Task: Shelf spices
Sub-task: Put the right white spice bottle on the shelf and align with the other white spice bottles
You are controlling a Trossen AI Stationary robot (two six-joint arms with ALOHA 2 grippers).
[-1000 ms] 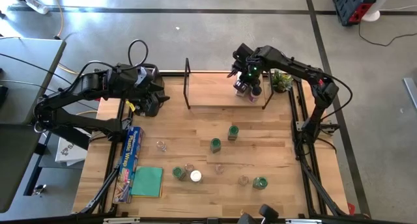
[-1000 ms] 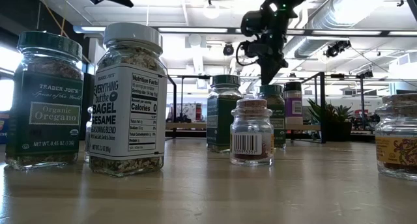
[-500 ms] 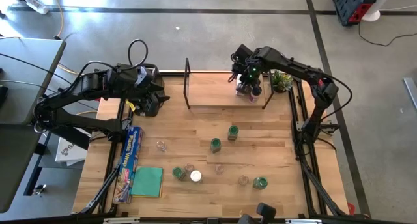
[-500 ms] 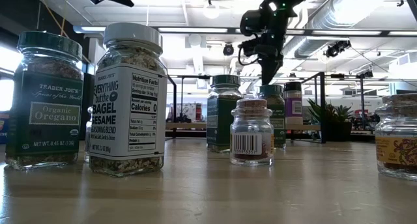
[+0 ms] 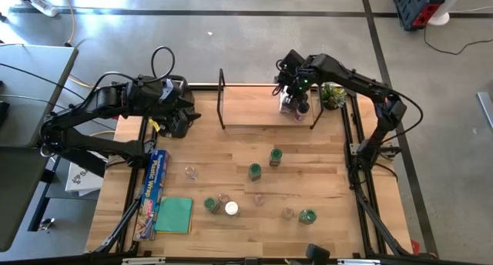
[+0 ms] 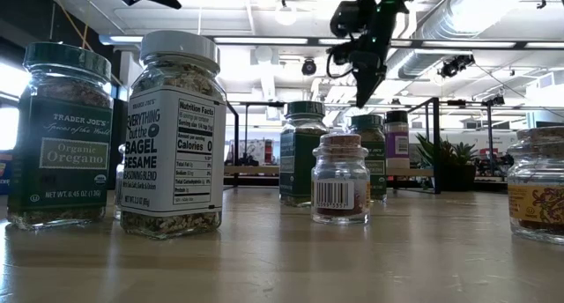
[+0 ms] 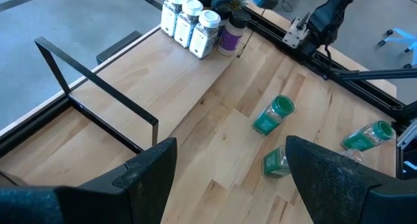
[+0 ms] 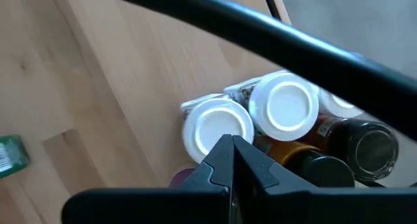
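Observation:
The shelf (image 5: 254,107) is a light wooden board with black end frames at the table's far edge. Several spice jars (image 5: 293,103) stand together at its right end; in the right wrist view, white-lidded jars (image 8: 218,127) and dark-lidded jars (image 8: 365,142) show. My right gripper (image 5: 296,86) (image 8: 234,160) hovers shut just above them, pointing down (image 6: 365,92), touching nothing. Several more jars stand or lie on the table (image 5: 254,171) (image 5: 307,216) (image 6: 174,136). My left gripper (image 7: 231,185) waits open at the shelf's left (image 5: 185,115).
A potted plant (image 5: 333,95) stands right of the shelf. A plastic-wrap box (image 5: 154,189) and a green cloth (image 5: 175,215) lie at the table's near left. The shelf's left and middle board (image 7: 150,74) is bare. Black frame rails run along the table's right edge (image 5: 356,153).
My right gripper has risen a little above the jars at the shelf's right end. The jars have stayed where they were.

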